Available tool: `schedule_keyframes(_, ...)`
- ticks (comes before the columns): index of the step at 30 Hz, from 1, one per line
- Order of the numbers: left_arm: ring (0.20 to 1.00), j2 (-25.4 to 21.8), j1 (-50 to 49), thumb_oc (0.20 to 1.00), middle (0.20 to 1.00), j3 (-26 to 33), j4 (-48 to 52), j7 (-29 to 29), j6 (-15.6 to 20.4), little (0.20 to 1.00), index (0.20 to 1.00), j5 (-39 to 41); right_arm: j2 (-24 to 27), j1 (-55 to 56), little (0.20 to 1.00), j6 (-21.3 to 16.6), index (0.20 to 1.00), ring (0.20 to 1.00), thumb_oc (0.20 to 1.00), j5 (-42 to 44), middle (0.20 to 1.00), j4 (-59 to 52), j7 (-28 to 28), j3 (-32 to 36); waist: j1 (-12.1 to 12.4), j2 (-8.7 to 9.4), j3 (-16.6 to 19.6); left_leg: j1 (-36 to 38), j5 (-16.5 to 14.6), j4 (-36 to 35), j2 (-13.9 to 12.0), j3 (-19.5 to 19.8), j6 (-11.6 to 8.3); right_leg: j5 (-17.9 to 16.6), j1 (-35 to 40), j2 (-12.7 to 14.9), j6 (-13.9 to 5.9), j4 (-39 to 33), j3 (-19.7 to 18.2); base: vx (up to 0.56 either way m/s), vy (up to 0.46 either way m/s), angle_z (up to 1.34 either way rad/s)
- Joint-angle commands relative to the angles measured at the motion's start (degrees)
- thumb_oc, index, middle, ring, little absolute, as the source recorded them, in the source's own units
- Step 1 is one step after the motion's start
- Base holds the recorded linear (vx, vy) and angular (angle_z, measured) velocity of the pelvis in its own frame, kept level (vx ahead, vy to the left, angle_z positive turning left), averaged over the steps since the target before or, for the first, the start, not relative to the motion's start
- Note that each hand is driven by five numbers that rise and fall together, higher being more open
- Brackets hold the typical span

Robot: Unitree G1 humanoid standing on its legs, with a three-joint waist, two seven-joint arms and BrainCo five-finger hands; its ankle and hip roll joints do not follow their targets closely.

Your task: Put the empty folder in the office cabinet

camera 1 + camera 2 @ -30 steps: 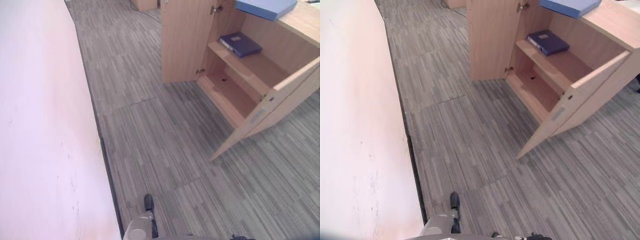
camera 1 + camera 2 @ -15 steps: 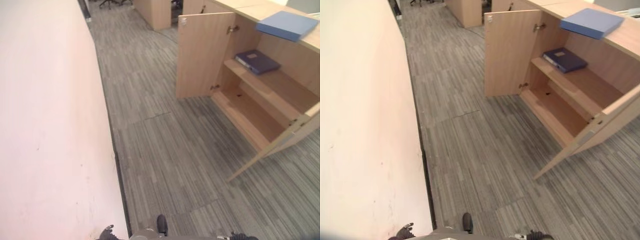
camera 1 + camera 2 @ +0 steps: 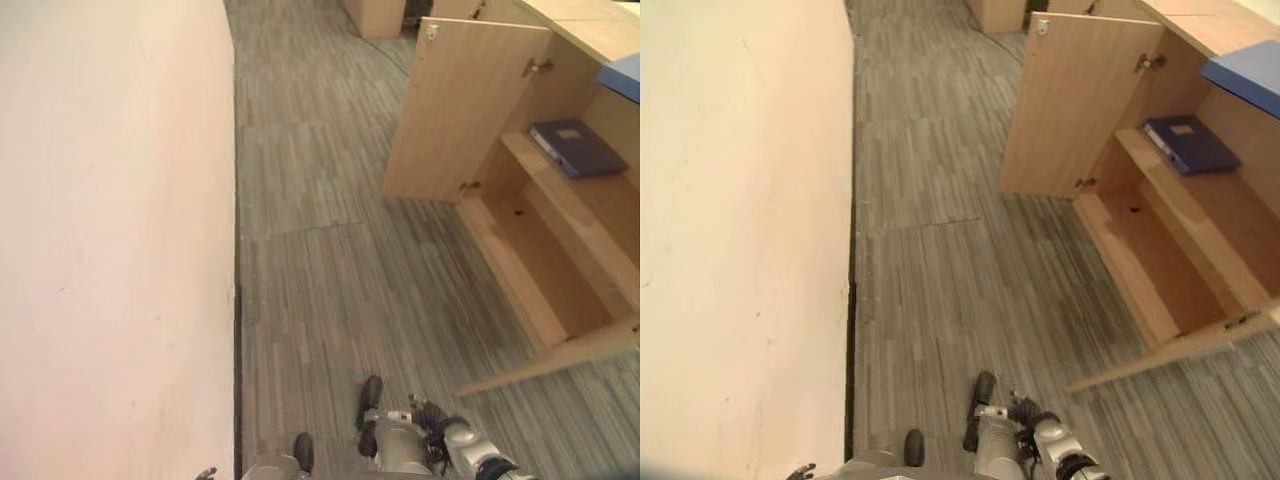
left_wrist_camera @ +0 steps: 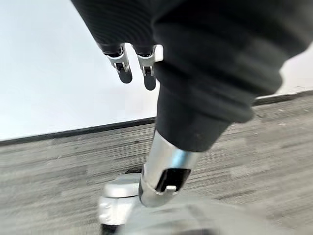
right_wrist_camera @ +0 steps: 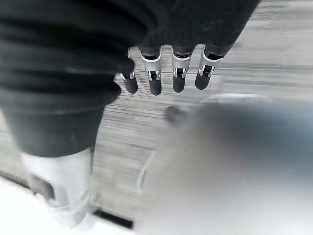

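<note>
The camera has swung left, sliding the open cabinet (image 3: 1160,200) toward the right edge. Wrist views show the left hand (image 4: 132,63) and right hand (image 5: 166,73) relaxed, empty. Dark blue folder (image 3: 1188,142) lies flat on the shelf.

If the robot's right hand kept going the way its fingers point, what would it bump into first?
Probably the grey carpet floor. The right hand hangs with straight fingers, holding nothing, and striped carpet lies just past the fingertips. A blurred shape sits close by, so depth is hard to judge.
</note>
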State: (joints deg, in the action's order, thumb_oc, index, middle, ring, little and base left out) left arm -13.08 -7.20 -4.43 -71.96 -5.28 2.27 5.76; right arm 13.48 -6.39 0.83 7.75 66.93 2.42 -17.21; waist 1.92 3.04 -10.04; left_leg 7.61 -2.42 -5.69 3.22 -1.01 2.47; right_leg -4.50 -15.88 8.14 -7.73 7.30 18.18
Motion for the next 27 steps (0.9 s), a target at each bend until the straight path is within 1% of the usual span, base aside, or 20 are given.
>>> schedule_keyframes(1, 1.000, 0.7, 1.0, 1.000, 1.000, 1.5, -2.0, -0.3, 0.0, 1.000, 1.000, 1.8, 1.9, 1.5, 1.000, 0.2, 1.000, 1.000, 1.000, 3.0, 1.000, 1.3, 0.5, 0.5, -1.1, -1.96, 1.7, 4.3, -4.1, 0.7, -0.3, -0.2, -2.78, -9.1, 5.3, -2.7, -0.68, -8.6, -1.8, 0.32, -0.188, 0.19)
schedule_keyframes(3, 1.000, 0.8, 1.4, 1.000, 1.000, 1.2, -1.9, -0.3, 0.2, 1.000, 1.000, 2.1, 2.1, 2.0, 1.000, -0.1, 1.000, 1.000, 1.000, 3.2, 1.000, 2.2, 0.4, 0.7, -1.3, -1.70, 2.2, 4.6, -5.0, 2.5, -1.8, -0.3, -3.78, -7.0, 6.0, -2.8, 0.19, -7.4, -1.4, 0.31, -0.240, 0.06)
schedule_keyframes(4, 1.000, 0.7, 2.2, 1.000, 1.000, 0.2, -1.3, -0.3, 0.4, 1.000, 1.000, 1.9, 2.4, 2.5, 1.000, -0.1, 1.000, 1.000, 1.000, 2.4, 1.000, 2.9, 0.3, 0.4, -1.4, -1.35, 2.1, 3.3, -4.6, 8.4, -4.3, -1.3, -5.74, -4.4, 7.8, -3.5, 1.40, -6.1, -1.1, 0.29, -0.314, 0.03)
schedule_keyframes(6, 1.000, 0.3, 3.3, 1.000, 1.000, -1.0, 0.6, -0.6, 0.6, 1.000, 1.000, 1.7, 2.8, 2.5, 1.000, 0.0, 1.000, 1.000, 1.000, 2.1, 1.000, 3.4, -0.2, 0.2, -1.5, -0.40, 1.7, 0.0, -1.4, 17.2, -6.4, -3.1, -7.56, -2.6, 10.5, -4.0, 2.55, -6.3, -0.4, 0.23, -0.301, 0.20)
schedule_keyframes(7, 1.000, 0.1, 3.5, 1.000, 1.000, -1.4, 1.6, -0.8, 0.7, 1.000, 1.000, 1.5, 2.8, 2.7, 1.000, 0.0, 1.000, 1.000, 1.000, 1.9, 1.000, 3.4, -0.1, -0.1, -1.5, 0.14, 1.4, -2.0, 0.9, 22.9, -7.4, -3.4, -7.66, -1.7, 11.6, -4.5, 3.44, -6.2, -0.5, 0.10, -0.176, 0.16)
schedule_keyframes(8, 1.000, 0.0, 3.5, 1.000, 1.000, -1.4, 1.6, -0.8, 0.7, 1.000, 1.000, 1.5, 2.8, 2.7, 1.000, 0.0, 1.000, 1.000, 1.000, 1.9, 1.000, 3.4, -0.1, -0.1, -1.6, 0.33, 1.6, -2.2, 1.1, 22.8, -7.2, -3.3, -7.61, -1.7, 11.4, -4.2, 3.42, -6.2, -0.4, 0.10, -0.190, -0.05)
schedule_keyframes(9, 1.000, -0.3, 3.5, 1.000, 1.000, -1.8, 3.6, -0.8, 0.7, 1.000, 1.000, 1.4, 3.1, 3.0, 1.000, 0.2, 1.000, 1.000, 1.000, 1.7, 1.000, 3.3, 0.1, -0.5, -1.1, 0.75, 0.8, -5.0, 3.8, 30.3, -7.9, -3.2, -7.39, -0.4, 12.7, -5.0, 4.64, -5.9, -0.7, 0.10, -0.271, -0.12)
schedule_keyframes(10, 1.000, -0.5, 3.8, 1.000, 1.000, -2.4, 6.5, -1.5, 0.7, 1.000, 1.000, 1.6, 3.5, 3.0, 1.000, 0.4, 1.000, 1.000, 1.000, 1.6, 1.000, 3.3, -0.2, -0.6, 0.0, 1.89, -0.6, -10.4, 7.5, 42.3, -8.3, -3.4, -6.77, 1.0, 14.5, -5.5, 6.16, -5.9, -1.3, 0.11, -0.270, -0.08)
schedule_keyframes(11, 1.000, -0.5, 3.8, 1.000, 1.000, -2.4, 6.6, -1.5, 0.7, 1.000, 1.000, 1.6, 3.5, 3.0, 1.000, 0.4, 1.000, 1.000, 1.000, 1.6, 1.000, 3.3, -0.2, -0.6, 0.0, 1.84, -0.6, -10.5, 7.5, 42.5, -8.3, -3.3, -6.78, 1.0, 14.5, -5.5, 6.18, -5.9, -1.3, 0.09, -0.236, -0.01)
schedule_keyframes(12, 1.000, -0.4, 3.9, 1.000, 1.000, -2.3, 7.2, -1.8, 0.8, 1.000, 1.000, 2.0, 3.5, 3.1, 1.000, 0.5, 1.000, 1.000, 1.000, 1.5, 1.000, 3.7, -0.2, -0.7, 0.4, 2.22, -1.0, -13.1, 8.3, 45.1, -9.1, -4.0, -6.44, 1.8, 15.1, -5.5, 6.64, -5.9, -1.5, 0.09, -0.115, -0.27)
schedule_keyframes(13, 1.000, -0.3, 4.0, 1.000, 1.000, -2.3, 7.1, -2.5, 0.7, 1.000, 1.000, 1.8, 3.5, 3.2, 1.000, 0.7, 1.000, 1.000, 1.000, 1.3, 1.000, 4.1, -0.5, -0.9, 1.0, 2.85, -1.4, -16.2, 7.6, 45.7, -9.6, -4.9, -5.64, 2.4, 16.1, -5.3, 6.91, -5.9, -2.0, 0.15, -0.128, -0.45)
schedule_keyframes(15, 1.000, -0.3, 3.9, 1.000, 1.000, -2.6, 7.6, -2.9, 0.7, 1.000, 1.000, 1.4, 3.3, 3.4, 1.000, 0.7, 1.000, 1.000, 1.000, 1.2, 1.000, 4.2, -0.6, -1.0, 1.7, 3.19, -1.6, -18.9, 6.7, 44.9, -9.9, -5.6, -4.96, 2.8, 17.0, -5.1, 6.84, -6.0, -2.6, 0.12, -0.033, -0.22)
schedule_keyframes(16, 1.000, -0.4, 3.6, 1.000, 1.000, -3.1, 8.7, -3.1, 0.8, 1.000, 1.000, 0.6, 3.4, 3.6, 1.000, 0.7, 1.000, 1.000, 1.000, 1.0, 1.000, 4.4, -0.6, -1.1, 2.2, 3.37, -1.7, -20.6, 6.0, 41.8, -9.5, -5.6, -4.79, 3.0, 17.8, -4.8, 6.56, -6.3, -3.4, 0.21, 0.050, -0.03)
schedule_keyframes(17, 1.000, -1.0, 2.8, 1.000, 1.000, -4.0, 10.6, -2.7, 0.6, 1.000, 1.000, -1.1, 3.6, 4.2, 1.000, 0.7, 1.000, 1.000, 1.000, 0.4, 1.000, 4.3, -0.4, -1.3, 3.1, 3.41, -1.6, -22.2, 6.3, 33.0, -8.9, -5.0, -5.03, 3.3, 19.1, -4.5, 5.77, -7.1, -4.5, 0.21, 0.048, -0.23)
schedule_keyframes(18, 1.000, -1.0, 2.7, 1.000, 1.000, -4.0, 10.7, -2.7, 0.6, 1.000, 1.000, -1.1, 3.6, 4.2, 1.000, 0.7, 1.000, 1.000, 1.000, 0.4, 1.000, 4.2, -0.4, -1.3, 3.2, 3.46, -1.7, -22.0, 6.3, 32.9, -8.8, -5.1, -5.01, 3.3, 19.2, -4.5, 5.76, -7.1, -4.5, 0.24, 0.082, -0.29)
schedule_keyframes(20, 1.000, -1.8, 2.2, 1.000, 1.000, -3.9, 11.4, -2.6, 0.5, 1.000, 1.000, -1.5, 3.9, 4.5, 1.000, 0.5, 1.000, 1.000, 1.000, -0.6, 1.000, 4.0, -0.3, -1.9, 4.3, 2.68, -1.3, -22.2, 8.7, 18.3, -8.3, -2.8, -6.07, 4.3, 20.9, -4.8, 4.97, -8.0, -5.5, 0.24, 0.106, -0.12)
schedule_keyframes(22, 1.000, -1.9, 2.0, 1.000, 1.000, -3.9, 11.7, -2.5, 0.6, 1.000, 1.000, -1.5, 4.0, 4.6, 1.000, 0.3, 1.000, 1.000, 1.000, -1.5, 1.000, 3.7, -0.2, -2.3, 5.3, 1.69, -1.3, -22.7, 13.8, 8.8, -8.5, 0.9, -7.88, 5.3, 23.4, -5.4, 4.59, -8.7, -6.6, 0.32, 0.116, -0.04)
schedule_keyframes(23, 1.000, -1.8, 2.0, 1.000, 1.000, -3.9, 11.7, -2.4, 0.7, 1.000, 1.000, -1.4, 4.1, 4.8, 1.000, 0.2, 1.000, 1.000, 1.000, -1.9, 1.000, 3.7, -0.3, -2.3, 5.5, 1.23, -1.1, -23.6, 14.9, 5.9, -8.8, 2.3, -8.74, 5.9, 24.2, -5.6, 4.38, -8.9, -7.1, 0.33, 0.112, -0.10)
schedule_keyframes(25, 1.000, -1.2, 2.4, 1.000, 1.000, -3.6, 9.9, -2.6, 0.6, 1.000, 1.000, -1.2, 4.2, 5.0, 1.000, 0.3, 1.000, 1.000, 1.000, -2.0, 1.000, 4.2, -0.2, -1.6, 5.4, 0.76, -1.0, -23.8, 16.0, 2.9, -9.5, 2.0, -9.83, 6.9, 26.1, -5.1, 3.76, -9.2, -8.4, 0.32, 0.133, -0.32)
schedule_keyframes(27, 1.000, -0.3, 2.1, 1.000, 1.000, -2.9, 6.0, -2.2, 0.2, 1.000, 1.000, -1.6, 3.7, 6.0, 1.000, 0.4, 1.000, 1.000, 1.000, -1.8, 1.000, 5.1, 0.0, -0.3, 5.1, -0.39, 1.4, -21.4, 16.9, 0.7, -9.8, 1.6, -10.13, 7.1, 27.3, -4.9, 2.88, -10.4, -9.6, 0.37, 0.211, -0.41)
